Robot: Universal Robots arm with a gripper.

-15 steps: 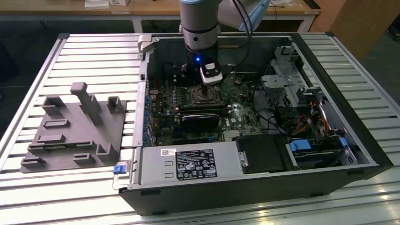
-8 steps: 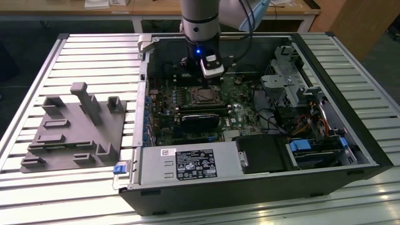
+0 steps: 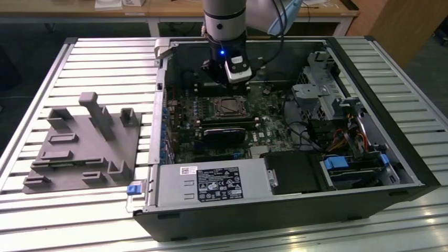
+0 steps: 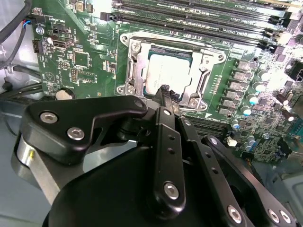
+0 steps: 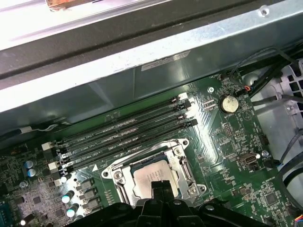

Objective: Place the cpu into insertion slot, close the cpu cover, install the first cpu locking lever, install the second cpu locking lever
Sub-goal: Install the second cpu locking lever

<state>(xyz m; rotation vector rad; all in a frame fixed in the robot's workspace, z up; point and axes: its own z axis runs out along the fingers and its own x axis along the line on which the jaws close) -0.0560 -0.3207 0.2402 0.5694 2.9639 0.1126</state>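
Note:
The cpu (image 4: 166, 72) lies flat in the socket on the green motherboard, its silver-grey top showing in both wrist views (image 5: 154, 179). The cpu cover (image 4: 136, 71) is a silvery frame lying down around the chip, with the chip showing through its window (image 5: 183, 166). My gripper (image 4: 167, 92) hangs just above the chip's near edge, fingers pressed together with nothing between them. In the exterior view the gripper (image 3: 234, 93) stands over the socket (image 3: 230, 107) inside the open computer case. The locking levers lie down along the sides of the frame.
Long memory slots (image 5: 123, 137) run beside the socket, toward the case wall (image 5: 142, 80). A black rectangular block (image 3: 224, 134) sits on the socket's other side. A drive cage (image 3: 323, 92) and cables fill the exterior view's right. A grey fixture (image 3: 77, 147) lies outside the case.

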